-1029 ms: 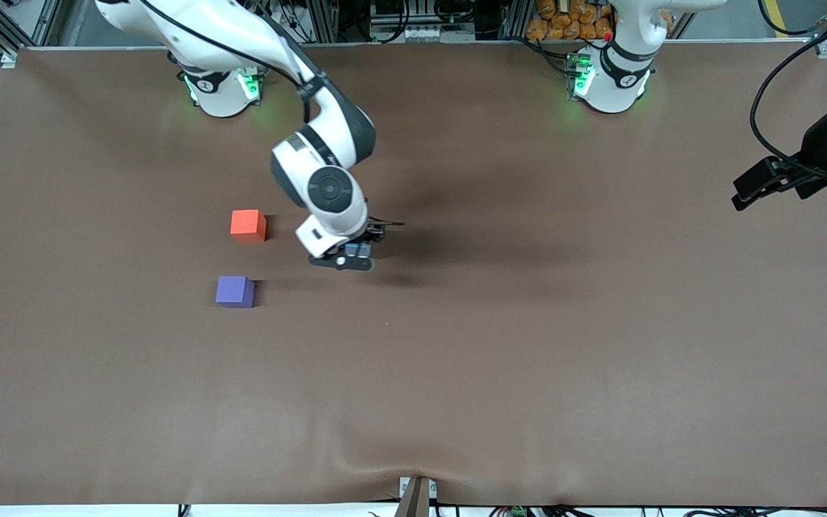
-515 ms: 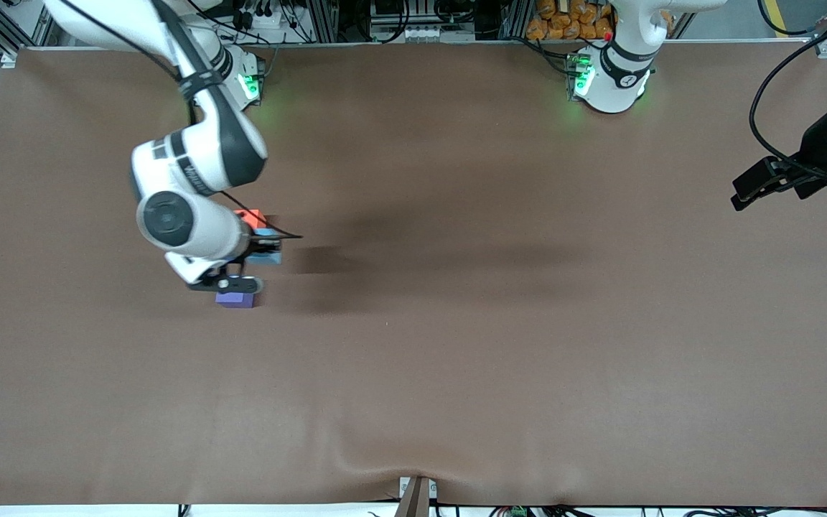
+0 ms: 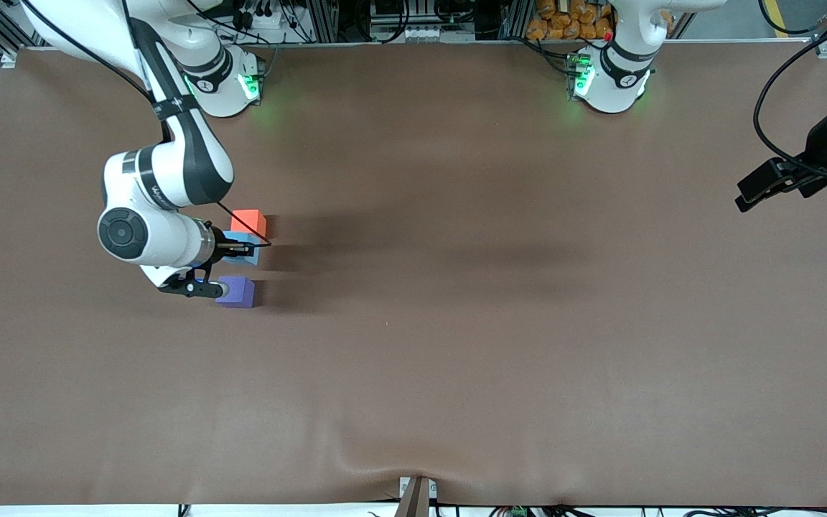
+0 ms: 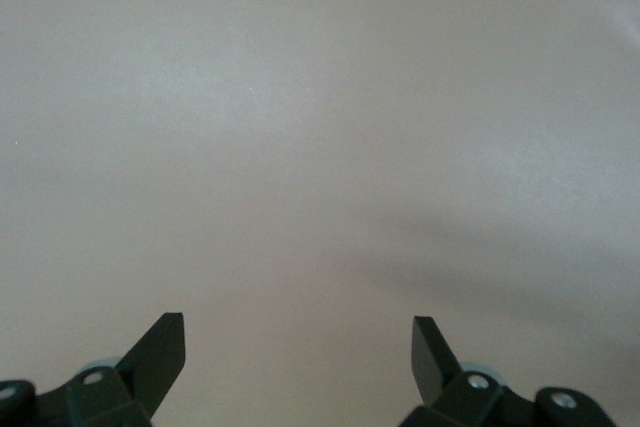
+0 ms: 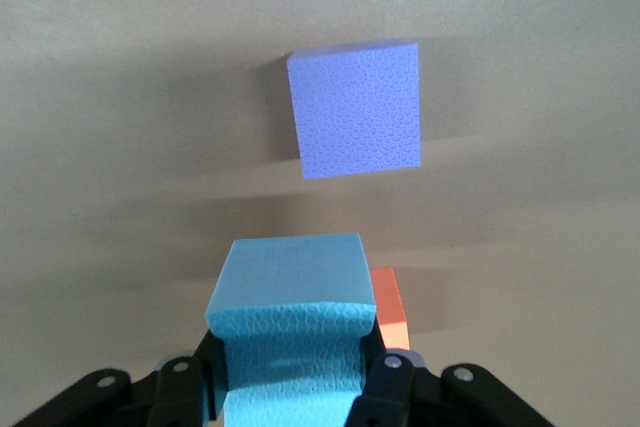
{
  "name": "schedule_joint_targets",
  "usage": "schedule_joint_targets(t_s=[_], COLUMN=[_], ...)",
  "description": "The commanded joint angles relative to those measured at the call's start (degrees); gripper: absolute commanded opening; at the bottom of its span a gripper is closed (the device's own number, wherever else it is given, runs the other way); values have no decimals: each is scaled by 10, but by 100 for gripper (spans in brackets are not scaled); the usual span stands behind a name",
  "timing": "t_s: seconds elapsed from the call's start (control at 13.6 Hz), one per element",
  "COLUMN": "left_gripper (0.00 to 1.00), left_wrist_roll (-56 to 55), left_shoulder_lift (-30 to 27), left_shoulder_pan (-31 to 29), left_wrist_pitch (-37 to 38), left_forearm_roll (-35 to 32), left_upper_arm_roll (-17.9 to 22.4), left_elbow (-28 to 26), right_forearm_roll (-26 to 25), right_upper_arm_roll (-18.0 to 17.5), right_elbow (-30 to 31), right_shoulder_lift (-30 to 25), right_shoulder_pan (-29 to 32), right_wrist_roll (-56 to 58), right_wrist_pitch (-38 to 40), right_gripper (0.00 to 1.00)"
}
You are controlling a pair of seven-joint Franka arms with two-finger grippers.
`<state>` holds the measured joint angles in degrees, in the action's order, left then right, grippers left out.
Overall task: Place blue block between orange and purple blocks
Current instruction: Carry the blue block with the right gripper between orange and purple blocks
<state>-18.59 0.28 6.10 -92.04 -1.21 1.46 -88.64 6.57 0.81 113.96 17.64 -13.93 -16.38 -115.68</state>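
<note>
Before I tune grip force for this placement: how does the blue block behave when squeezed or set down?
Probably soft foam: the blue block looks pinched in where the right gripper clamps it. Its pebbled matte surface suggests little slipping. Flat-faced like the purple block, it should sit without rolling, likely light.

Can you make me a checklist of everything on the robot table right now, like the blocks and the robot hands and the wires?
Surface: brown table cover, wrinkled at the edge nearest the front camera.
Job's things: blue block held over the gap between the orange block and the purple block; the purple one lies nearer the front camera.
Clutter: nothing seen.
Grippers: right gripper shut on the blue block; left gripper open, empty, waiting over bare table at the left arm's end.
Cables: black cable along the right arm; another by the left arm.
Surroundings: metal frames and equipment above the table's top edge.
</note>
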Motion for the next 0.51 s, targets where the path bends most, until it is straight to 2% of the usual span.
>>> schedule_joint_targets(t_s=[0.0,0.44], left_gripper=[100,100], left_wrist_roll=[-10,-2], left_shoulder_lift=[-5,2], left_shoulder_pan=[2,-3], left_wrist_pitch=[-2,-2], left_forearm_roll=[-1,-4], left_upper_arm_roll=[-1,-1], left_elbow=[0,13], right_forearm_roll=[9,9], right_upper_arm_roll=[4,16], right_elbow=[35,57], right_shoulder_lift=[-24,-22], right_shoulder_pan=[-2,0], right_wrist_roll=[9,39], right_wrist_pitch=[-18,-50], right_gripper=[0,0])
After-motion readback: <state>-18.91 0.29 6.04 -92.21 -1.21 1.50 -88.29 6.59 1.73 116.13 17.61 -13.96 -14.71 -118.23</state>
